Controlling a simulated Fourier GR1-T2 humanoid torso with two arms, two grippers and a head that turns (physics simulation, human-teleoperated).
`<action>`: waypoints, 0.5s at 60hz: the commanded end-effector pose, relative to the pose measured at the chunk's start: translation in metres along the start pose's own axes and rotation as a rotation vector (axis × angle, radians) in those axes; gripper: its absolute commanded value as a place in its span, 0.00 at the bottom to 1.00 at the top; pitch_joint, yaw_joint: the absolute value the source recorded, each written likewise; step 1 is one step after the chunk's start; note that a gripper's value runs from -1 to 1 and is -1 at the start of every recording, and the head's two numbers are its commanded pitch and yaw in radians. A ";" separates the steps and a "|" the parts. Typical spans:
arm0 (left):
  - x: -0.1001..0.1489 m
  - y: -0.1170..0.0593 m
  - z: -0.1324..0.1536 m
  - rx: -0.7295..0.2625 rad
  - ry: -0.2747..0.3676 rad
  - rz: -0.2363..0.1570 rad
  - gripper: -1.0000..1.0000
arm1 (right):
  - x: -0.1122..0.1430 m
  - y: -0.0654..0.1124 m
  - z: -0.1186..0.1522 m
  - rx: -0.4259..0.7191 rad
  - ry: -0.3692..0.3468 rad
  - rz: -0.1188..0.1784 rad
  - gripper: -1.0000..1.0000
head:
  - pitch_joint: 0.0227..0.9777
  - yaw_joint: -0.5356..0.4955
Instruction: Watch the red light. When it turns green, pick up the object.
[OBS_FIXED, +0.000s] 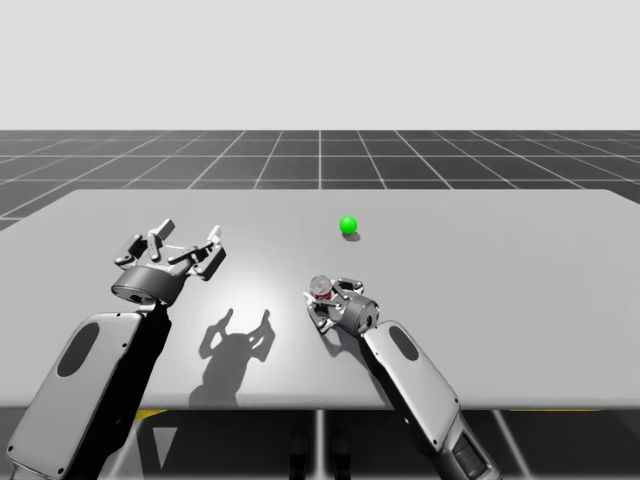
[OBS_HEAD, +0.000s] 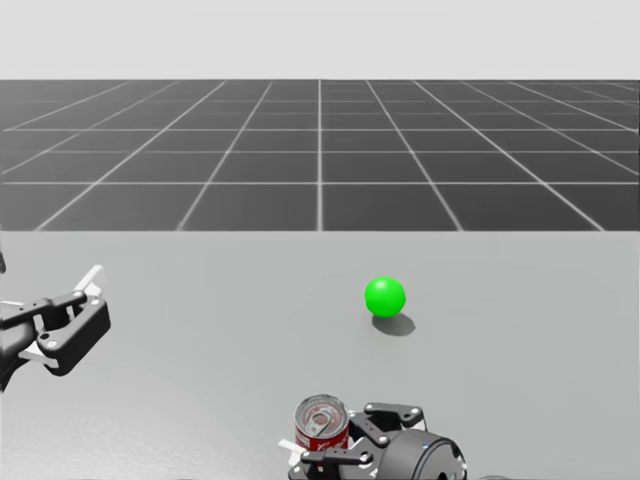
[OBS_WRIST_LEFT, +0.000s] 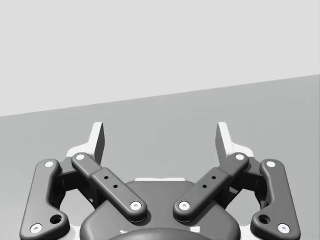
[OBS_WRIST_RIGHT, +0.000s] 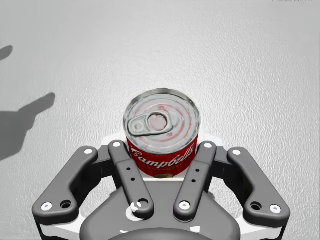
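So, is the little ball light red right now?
No, the ball light is bright green.

We are seeing a shiny metal lid and glossy label on the red can (OBS_WRIST_RIGHT: 161, 132), matt dark links with bright pins on our right gripper (OBS_WRIST_RIGHT: 160, 144), a matt, finely grained grey table (OBS_WRIST_RIGHT: 250, 60), a smooth green light (OBS_FIXED: 348, 225)

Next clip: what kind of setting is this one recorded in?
Most likely a simulated test scene, not a real room: a bare grey table stands on a dark grid floor under blank sky, with a green light ball and a red can in my right hand.
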 end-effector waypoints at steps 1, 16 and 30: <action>0.000 0.000 0.000 0.000 0.000 0.000 0.00 | -0.012 -0.011 -0.001 -0.112 0.023 -0.026 1.00 | 0.43 0.52; -0.001 -0.001 0.001 0.000 0.003 -0.001 0.00 | 0.018 -0.014 0.008 -0.126 -0.050 -0.011 1.00 | 0.44 0.52; -0.001 -0.001 0.001 0.000 0.003 -0.001 0.00 | 0.075 -0.019 0.029 -0.158 -0.194 0.003 1.00 | 0.44 0.52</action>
